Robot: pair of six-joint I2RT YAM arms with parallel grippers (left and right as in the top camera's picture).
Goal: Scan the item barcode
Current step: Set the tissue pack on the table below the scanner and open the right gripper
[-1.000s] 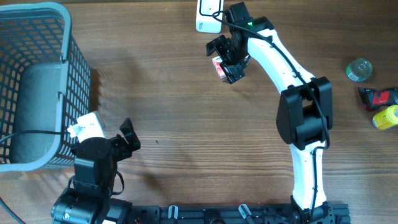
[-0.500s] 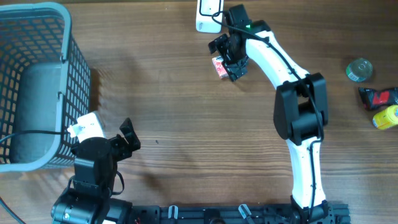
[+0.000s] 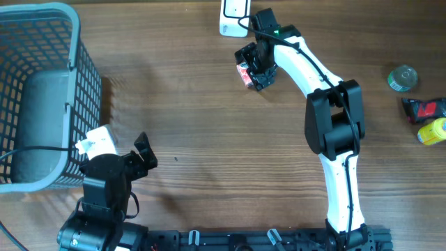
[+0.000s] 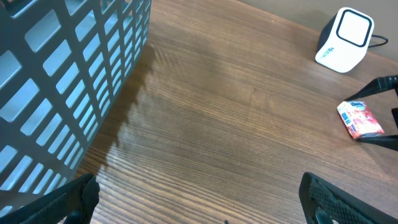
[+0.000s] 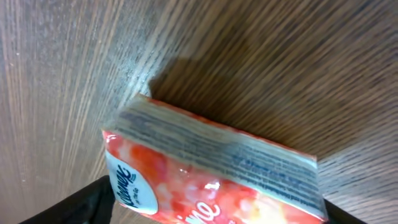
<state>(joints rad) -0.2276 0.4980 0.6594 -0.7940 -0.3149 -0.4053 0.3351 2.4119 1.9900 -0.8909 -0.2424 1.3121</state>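
Note:
The item, a small red and white tissue pack (image 3: 243, 74), lies on the wooden table near the back middle. It also shows in the left wrist view (image 4: 359, 119). My right gripper (image 3: 252, 70) reaches down over it. In the right wrist view the pack (image 5: 211, 168) fills the gap of the right gripper (image 5: 210, 208), and a dark finger (image 5: 87, 202) is at each end. Fine print runs along the pack's upper side. The white barcode scanner (image 3: 233, 17) stands just behind it. My left gripper (image 3: 146, 155) hovers open and holds nothing at the front left (image 4: 199, 208).
A blue-grey mesh basket (image 3: 75, 42) fills the left side, close to my left arm (image 4: 62, 74). At the far right lie a green-lidded can (image 3: 403, 78), a red and black packet (image 3: 424, 109) and a yellow item (image 3: 432, 131).
My right gripper has come down over the tissue pack and its jaws have closed in on the pack's ends. The left arm has not moved.

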